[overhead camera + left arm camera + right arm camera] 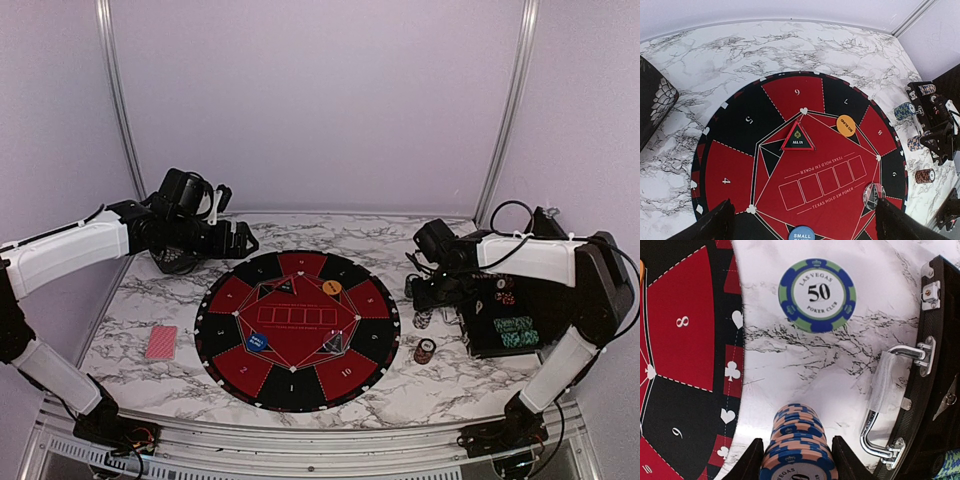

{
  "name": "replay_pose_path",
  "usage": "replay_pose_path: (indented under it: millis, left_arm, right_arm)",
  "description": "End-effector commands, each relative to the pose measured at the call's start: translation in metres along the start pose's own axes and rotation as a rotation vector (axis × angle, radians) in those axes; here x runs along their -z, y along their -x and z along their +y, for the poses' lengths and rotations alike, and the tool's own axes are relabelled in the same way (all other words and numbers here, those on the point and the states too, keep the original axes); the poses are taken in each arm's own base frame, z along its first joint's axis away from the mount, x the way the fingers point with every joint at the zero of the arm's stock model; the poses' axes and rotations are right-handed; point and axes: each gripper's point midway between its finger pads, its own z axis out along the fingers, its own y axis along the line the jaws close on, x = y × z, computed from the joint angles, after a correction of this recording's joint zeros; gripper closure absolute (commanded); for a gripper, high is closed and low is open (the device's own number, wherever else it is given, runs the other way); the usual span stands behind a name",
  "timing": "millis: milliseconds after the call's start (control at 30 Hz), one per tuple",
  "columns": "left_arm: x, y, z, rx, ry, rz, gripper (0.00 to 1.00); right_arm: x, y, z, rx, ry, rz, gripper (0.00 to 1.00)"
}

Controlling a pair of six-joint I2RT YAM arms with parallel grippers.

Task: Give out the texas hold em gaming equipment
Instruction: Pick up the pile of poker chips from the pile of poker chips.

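Note:
My right gripper (796, 440) is shut on a stack of peach-and-blue poker chips (797, 435) standing on the marble just right of the mat; the gripper (428, 306) and stack (424, 319) also show from above. A stack of green-and-blue "50" chips stands beyond it, and a brown stack (426, 350) stands nearer. My left gripper (805, 226) is open and empty, high over the mat's back left (236, 240). On the mat lie an orange disc (845, 125), a blue small-blind marker (801, 234), a triangular all-in marker (798, 137) and a clear disc (873, 195). Red-backed cards (160, 342) lie left.
The round black-and-red mat (225, 335) fills the table's middle. An open black case (482, 345) holding green chips (515, 331) stands at the right, its metal handle (879, 410) close to my right gripper. A dark object (652, 107) sits at the back left.

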Motion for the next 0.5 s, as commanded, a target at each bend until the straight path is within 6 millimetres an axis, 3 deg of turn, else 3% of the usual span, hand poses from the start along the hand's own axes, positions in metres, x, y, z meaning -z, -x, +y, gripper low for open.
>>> replay_pose_path:
  millis: [0,467]
  left_arm:
    - [0.0021,0.0027,0.0003,-0.012,0.002,-0.022,0.01]
    - [0.0043,0.0020,0.0002,-0.014,-0.001,-0.026,0.01]
  right_arm:
    - [0.0190,0.0203,0.0050,-0.008,0.005,-0.063,0.59]
    - [0.0236,0.0202,0.0103,-0.001,0.005,-0.066,0.59]
